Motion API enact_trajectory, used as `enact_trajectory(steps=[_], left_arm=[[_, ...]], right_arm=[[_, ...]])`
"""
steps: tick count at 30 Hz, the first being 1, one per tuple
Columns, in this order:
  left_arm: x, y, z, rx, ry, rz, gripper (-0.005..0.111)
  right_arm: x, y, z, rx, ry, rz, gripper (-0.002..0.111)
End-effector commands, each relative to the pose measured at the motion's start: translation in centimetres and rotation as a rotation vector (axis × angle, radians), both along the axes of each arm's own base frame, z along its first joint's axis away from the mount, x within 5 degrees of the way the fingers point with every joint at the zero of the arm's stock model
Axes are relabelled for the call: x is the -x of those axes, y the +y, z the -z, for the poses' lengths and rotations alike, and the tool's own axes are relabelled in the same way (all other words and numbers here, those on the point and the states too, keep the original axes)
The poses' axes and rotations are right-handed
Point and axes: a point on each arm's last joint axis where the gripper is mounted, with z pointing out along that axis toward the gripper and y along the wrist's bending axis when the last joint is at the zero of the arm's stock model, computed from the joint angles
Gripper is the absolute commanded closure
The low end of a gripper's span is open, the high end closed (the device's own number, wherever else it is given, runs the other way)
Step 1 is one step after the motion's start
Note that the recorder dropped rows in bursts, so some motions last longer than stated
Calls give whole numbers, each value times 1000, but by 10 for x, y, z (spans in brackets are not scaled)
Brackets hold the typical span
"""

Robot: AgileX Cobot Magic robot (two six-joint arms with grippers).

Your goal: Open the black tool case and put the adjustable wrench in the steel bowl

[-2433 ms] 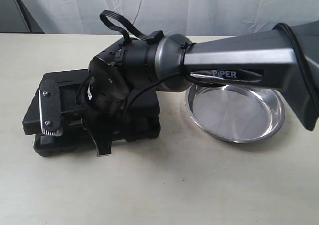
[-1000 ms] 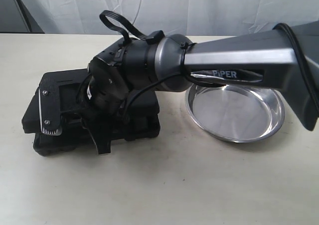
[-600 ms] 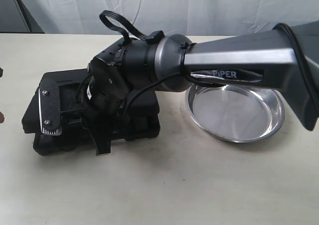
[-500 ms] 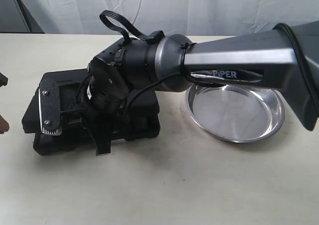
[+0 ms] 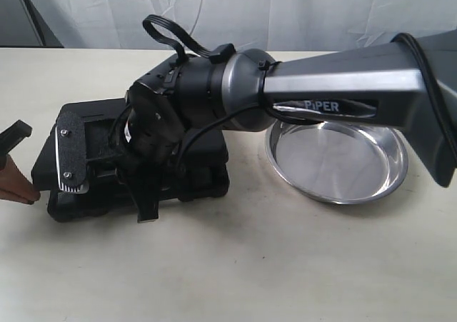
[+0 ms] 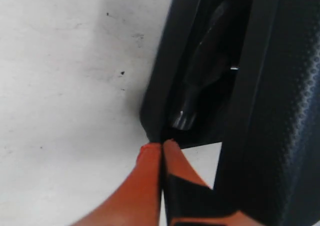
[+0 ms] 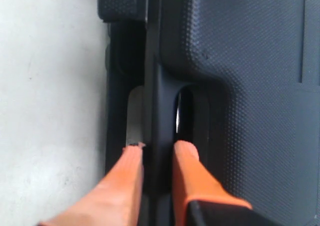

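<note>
The black tool case (image 5: 206, 161) lies left of centre with its lid raised a crack. My right gripper (image 7: 158, 151) is shut on the black tool case, its orange fingers (image 7: 186, 158) astride the thin edge bar beside the handle cut-out. My left gripper (image 6: 161, 146) is at the case's left end (image 6: 165, 85), shut, with its orange tips pressed together right at the case's corner. In the exterior view it shows at the left edge (image 5: 20, 172). A dark tool with a shiny end (image 6: 181, 119) lies inside the gap; I cannot identify the adjustable wrench. The steel bowl (image 5: 335, 165) stands empty to the right.
My right arm (image 5: 335, 86) stretches across above the bowl's far rim to the case. The pale table (image 5: 235, 265) runs in front of the case and bowl. A white cloth hangs behind.
My left gripper has come in from the left edge up to the case's left end. The right gripper and the case have barely moved.
</note>
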Motion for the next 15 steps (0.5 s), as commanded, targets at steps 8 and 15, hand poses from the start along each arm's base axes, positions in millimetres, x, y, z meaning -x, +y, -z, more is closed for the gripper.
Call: enact_trajectory(steps=[8,15], left_arm=[[-7,-5,1,87,-69,-22,107],[-9,-6,-1,103,-89,-30,107]], right_arm=[[-2,2,-13,-50,-48,-4,109],[-2,2,-13,-50,-48,-4,109]])
